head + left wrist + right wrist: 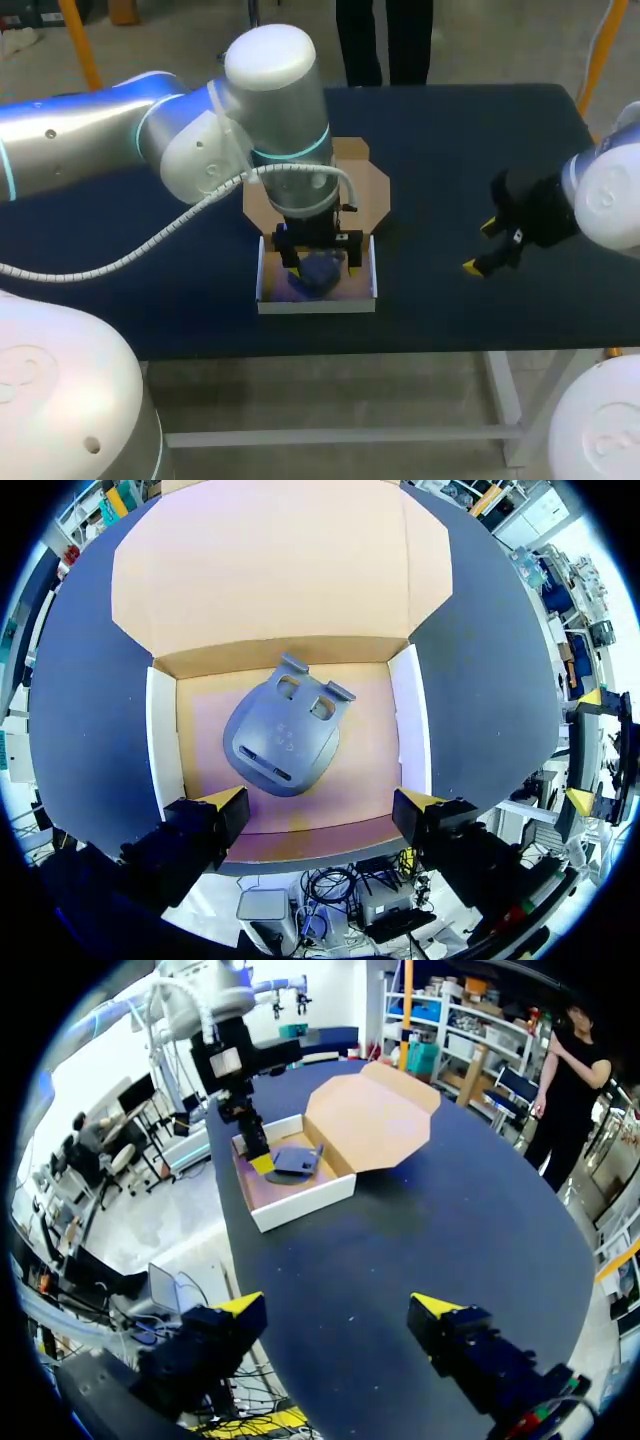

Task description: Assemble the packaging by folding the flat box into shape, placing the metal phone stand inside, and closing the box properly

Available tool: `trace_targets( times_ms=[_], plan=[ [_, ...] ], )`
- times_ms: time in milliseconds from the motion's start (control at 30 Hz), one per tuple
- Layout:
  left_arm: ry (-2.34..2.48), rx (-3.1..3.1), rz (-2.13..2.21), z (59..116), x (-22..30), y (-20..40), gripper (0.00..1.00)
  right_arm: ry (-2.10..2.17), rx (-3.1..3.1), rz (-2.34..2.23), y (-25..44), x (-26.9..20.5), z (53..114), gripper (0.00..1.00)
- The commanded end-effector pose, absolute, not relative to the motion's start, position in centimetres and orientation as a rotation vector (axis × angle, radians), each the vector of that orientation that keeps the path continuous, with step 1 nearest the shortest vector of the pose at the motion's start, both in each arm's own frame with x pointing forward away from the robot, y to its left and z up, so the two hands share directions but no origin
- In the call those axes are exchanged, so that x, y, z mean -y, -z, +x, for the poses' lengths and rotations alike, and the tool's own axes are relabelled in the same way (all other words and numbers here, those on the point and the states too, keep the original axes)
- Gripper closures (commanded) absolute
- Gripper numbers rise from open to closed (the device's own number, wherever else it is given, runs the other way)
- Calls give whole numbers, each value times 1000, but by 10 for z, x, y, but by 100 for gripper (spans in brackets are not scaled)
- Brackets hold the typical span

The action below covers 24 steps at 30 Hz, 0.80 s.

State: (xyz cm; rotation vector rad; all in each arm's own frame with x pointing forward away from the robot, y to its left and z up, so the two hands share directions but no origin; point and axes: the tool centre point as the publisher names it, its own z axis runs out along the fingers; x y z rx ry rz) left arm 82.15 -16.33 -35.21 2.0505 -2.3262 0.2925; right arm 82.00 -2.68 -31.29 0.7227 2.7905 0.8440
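Our left gripper [322,802], spread wide and empty, hovers over the metal phone stand [285,735] in the box [165,740]; our right gripper [338,1310], likewise spread, hangs above the bench [450,1210].

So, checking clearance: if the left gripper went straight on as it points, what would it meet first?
Most likely the dark grey metal phone stand lying in the open cardboard box; the left gripper hangs open above it, though depth is unclear.

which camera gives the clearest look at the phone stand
The left wrist view: it looks straight down on the phone stand, which lies unobstructed inside the box. In the head view the left hand covers part of it. The right wrist view shows it small and far off, in the box.
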Motion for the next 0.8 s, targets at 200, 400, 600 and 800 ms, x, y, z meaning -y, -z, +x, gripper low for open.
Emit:
trace_targets(
  times_ms=[200, 400, 600, 800],
  plan=[
    [-503, 2391, 1854, 816, 130, 314, 0, -850, -2790, 719, 313, 28, 819, 0],
    [-579, 2426, 1769, 823, 117, 304, 0, -850, -2790, 719, 313, 28, 819, 0],
    [-641, 2472, 1692, 833, 101, 295, 0, -850, -2790, 719, 313, 28, 819, 0],
    [-696, 2508, 1617, 845, 81, 286, 0, -850, -2790, 719, 313, 28, 819, 0]
  ],
)
